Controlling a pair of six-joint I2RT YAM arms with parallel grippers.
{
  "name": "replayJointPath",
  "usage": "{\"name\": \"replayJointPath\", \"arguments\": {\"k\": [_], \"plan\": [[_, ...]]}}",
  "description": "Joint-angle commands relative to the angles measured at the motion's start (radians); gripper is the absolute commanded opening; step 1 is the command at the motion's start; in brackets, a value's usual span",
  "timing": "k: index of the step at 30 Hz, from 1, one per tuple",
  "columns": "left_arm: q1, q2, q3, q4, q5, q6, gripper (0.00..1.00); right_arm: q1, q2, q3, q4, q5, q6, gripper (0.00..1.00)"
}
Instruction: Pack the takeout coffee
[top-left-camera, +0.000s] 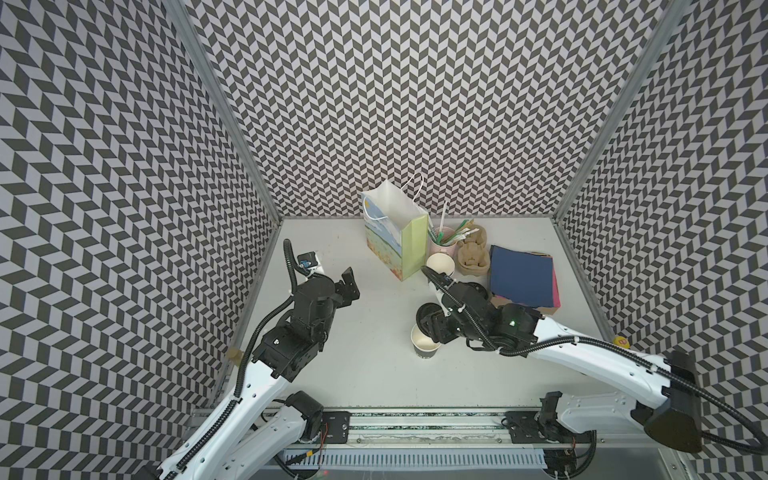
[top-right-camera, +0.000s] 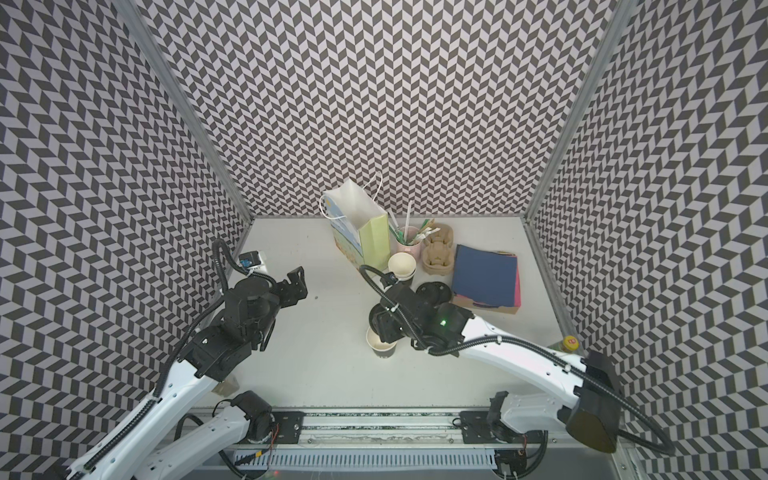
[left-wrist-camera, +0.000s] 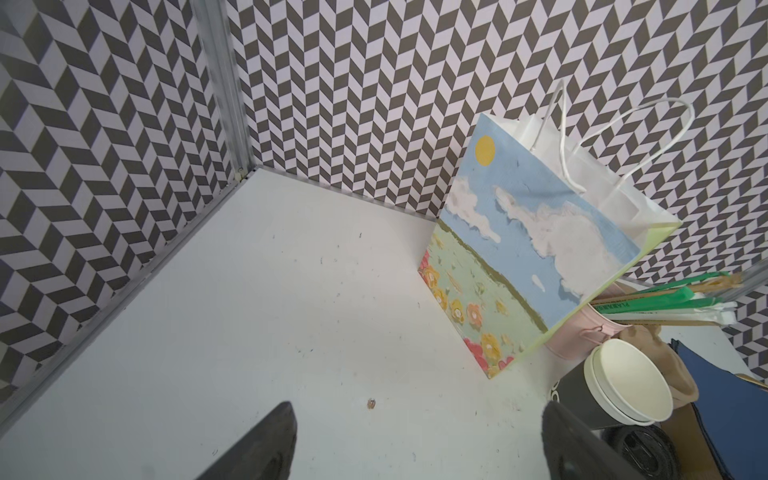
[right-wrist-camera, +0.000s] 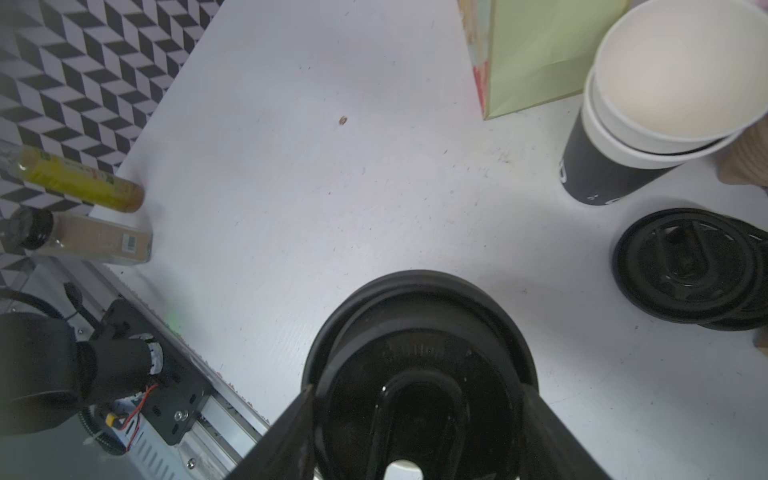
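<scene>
The takeout coffee cup (top-left-camera: 426, 348) (top-right-camera: 380, 345), black outside and cream inside, stands uncovered on the white table near the middle. Just above and behind its rim, my right gripper (top-left-camera: 429, 320) (top-right-camera: 380, 321) (right-wrist-camera: 415, 415) is shut on a round black lid (right-wrist-camera: 415, 365), its fingers pressing the lid's two sides. My left gripper (top-left-camera: 348, 286) (top-right-camera: 297, 282) (left-wrist-camera: 415, 436) hangs open over bare table to the left, holding nothing. The gift bag (top-left-camera: 395, 239) (left-wrist-camera: 519, 257) stands open at the back.
Beside the bag stand a stack of black cups (top-left-camera: 440, 264) (right-wrist-camera: 665, 104), a pink cup of straws (top-left-camera: 442, 245), a tan pulp carrier (top-left-camera: 473, 257) and blue and pink sheets (top-left-camera: 521, 276). Spare lids (top-right-camera: 434, 291) (right-wrist-camera: 690, 266) lie near the cups. Bottles (right-wrist-camera: 79, 178) stand at the table's edge.
</scene>
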Motion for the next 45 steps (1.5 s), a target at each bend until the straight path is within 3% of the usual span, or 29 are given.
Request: {"name": "replayJointPath", "arguments": {"k": [1,10,18,35,45], "plan": [[0.005,-0.029,-0.018,-0.016,-0.073,0.026,0.93,0.038,0.056,0.033,-0.058,0.078,0.008,0.62],[0.001,-0.039,-0.022,-0.024,-0.064,0.027,0.95,0.085,0.179,0.124,-0.163,0.164,0.003,0.62],[0.001,-0.031,-0.022,-0.026,-0.061,0.034,0.96,0.096,0.223,0.144,-0.179,0.161,-0.003,0.62],[0.001,-0.022,-0.023,-0.024,-0.049,0.040,0.96,0.097,0.232,0.147,-0.160,0.105,-0.018,0.63],[0.000,-0.014,-0.023,-0.026,-0.046,0.043,0.96,0.097,0.217,0.165,-0.173,0.155,0.005,0.63]]}}
